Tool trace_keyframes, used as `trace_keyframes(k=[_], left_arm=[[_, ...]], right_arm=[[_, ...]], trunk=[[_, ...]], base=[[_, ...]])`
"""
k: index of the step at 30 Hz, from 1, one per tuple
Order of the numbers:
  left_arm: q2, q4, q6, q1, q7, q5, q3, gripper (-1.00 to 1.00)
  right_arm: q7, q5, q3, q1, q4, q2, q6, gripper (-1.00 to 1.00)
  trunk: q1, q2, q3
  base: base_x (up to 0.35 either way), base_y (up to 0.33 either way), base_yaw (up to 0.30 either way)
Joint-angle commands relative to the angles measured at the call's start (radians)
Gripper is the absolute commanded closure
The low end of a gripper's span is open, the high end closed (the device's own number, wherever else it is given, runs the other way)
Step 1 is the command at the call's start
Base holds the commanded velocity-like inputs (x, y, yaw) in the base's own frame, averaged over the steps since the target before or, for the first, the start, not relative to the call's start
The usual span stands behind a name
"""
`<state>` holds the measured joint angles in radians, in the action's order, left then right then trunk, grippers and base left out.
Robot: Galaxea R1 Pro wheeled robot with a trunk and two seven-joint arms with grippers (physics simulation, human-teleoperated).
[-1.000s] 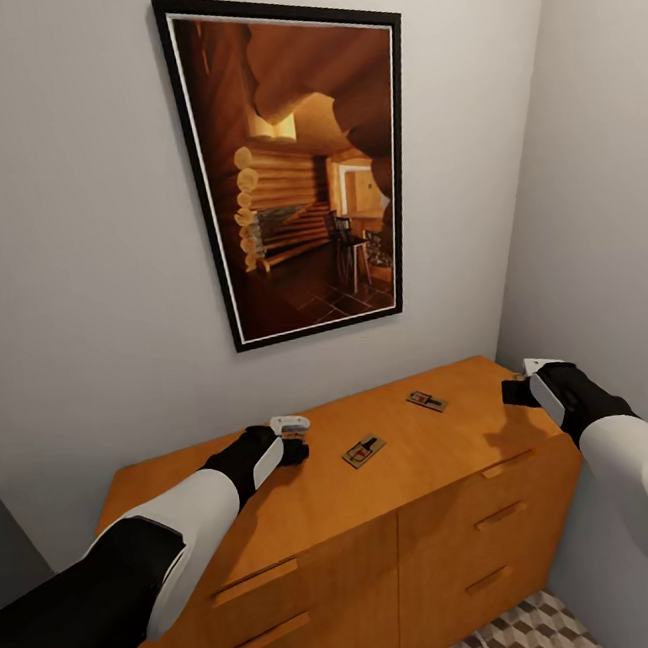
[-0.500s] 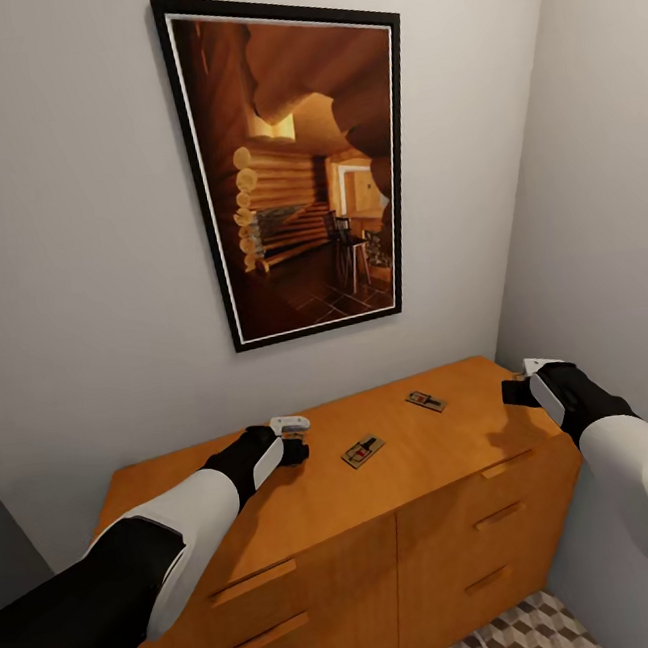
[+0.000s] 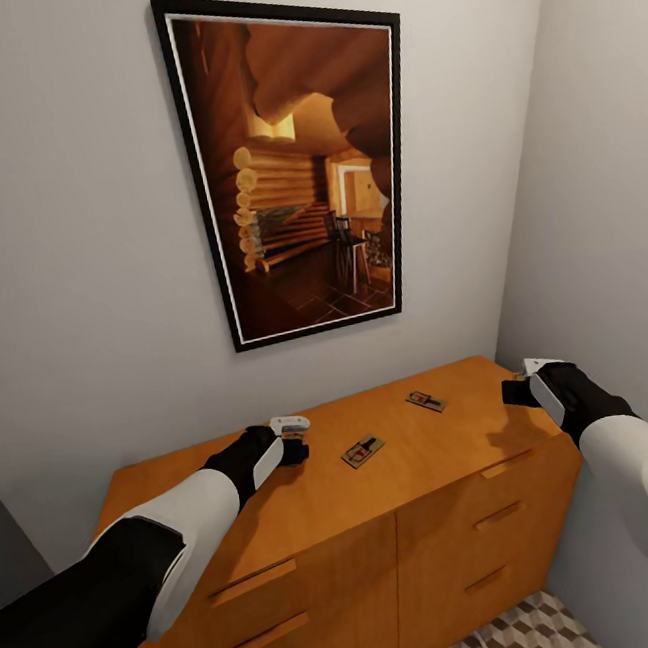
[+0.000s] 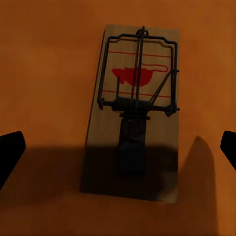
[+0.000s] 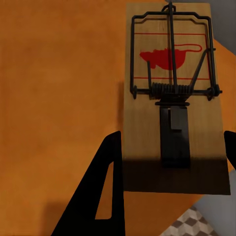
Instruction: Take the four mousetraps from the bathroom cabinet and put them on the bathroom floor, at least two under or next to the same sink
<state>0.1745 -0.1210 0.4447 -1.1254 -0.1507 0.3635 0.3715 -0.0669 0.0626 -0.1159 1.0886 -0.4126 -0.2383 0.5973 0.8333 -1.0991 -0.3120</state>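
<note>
Nothing has moved since the earlier frames: both arms, the traps and the head camera sit exactly as they did a second ago.

On the low, wide orange-brown wooden cabinet [image 3: 422, 474] with slim bar handles, two small flat brown wooden mousetraps with black wire springs lie flat on the top. One mousetrap [image 3: 364, 450] rests near the middle of the top, and a second mousetrap [image 3: 425, 400] lies at about 2 o'clock from it, closer to the grey wall. Above them hangs a black-framed picture of a log cabin interior [image 3: 296, 166].

The left tool [image 3: 295, 438] hovers over the cabinet top at 9 o'clock from the middle trap. Its wrist camera looks down on a third mousetrap [image 4: 135, 113] with a red mouse print, lying flat between the two dark fingertips [image 4: 10, 152], which stand wide apart and clear of the wood: the left tool is released.

The right tool [image 3: 520, 382] hangs over the cabinet's right end, at 3 o'clock from the far trap. Its wrist camera shows a fourth mousetrap [image 5: 172, 98] lying at the cabinet's corner edge, with a black finger [image 5: 101, 191] just beside the trap's long side and the other finger past its opposite side; the tool is spread, gripping nothing. A patch of cube-patterned tile floor [image 3: 521, 639] shows below the cabinet front.
</note>
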Motion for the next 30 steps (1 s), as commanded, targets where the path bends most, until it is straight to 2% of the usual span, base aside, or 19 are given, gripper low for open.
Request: trace_keyframes(k=[1, 13, 30], left_arm=[[0.0, -0.002, 0.005, -0.001, -0.006, 0.01, 0.006, -1.0], [0.0, -0.002, 0.004, -0.001, -0.007, 0.01, 0.006, -1.0], [0.0, 0.0, 0.003, 0.011, -0.008, 0.01, 0.007, -1.0]], right_arm=[[-0.005, 0.008, -0.002, 0.001, -0.002, 0.0, 0.004, 1.0], [-0.005, 0.008, -0.002, 0.001, -0.002, 0.0, 0.004, 1.0], [-0.005, 0.008, -0.002, 0.001, -0.002, -0.001, 0.004, 1.0]], trunk=[[0.0, -0.001, -0.001], [0.0, -0.001, -0.001], [0.0, -0.001, -0.001]], base=[[0.0, 0.0, 0.0], [0.084, 0.0, 0.0], [0.007, 0.0, 0.0]])
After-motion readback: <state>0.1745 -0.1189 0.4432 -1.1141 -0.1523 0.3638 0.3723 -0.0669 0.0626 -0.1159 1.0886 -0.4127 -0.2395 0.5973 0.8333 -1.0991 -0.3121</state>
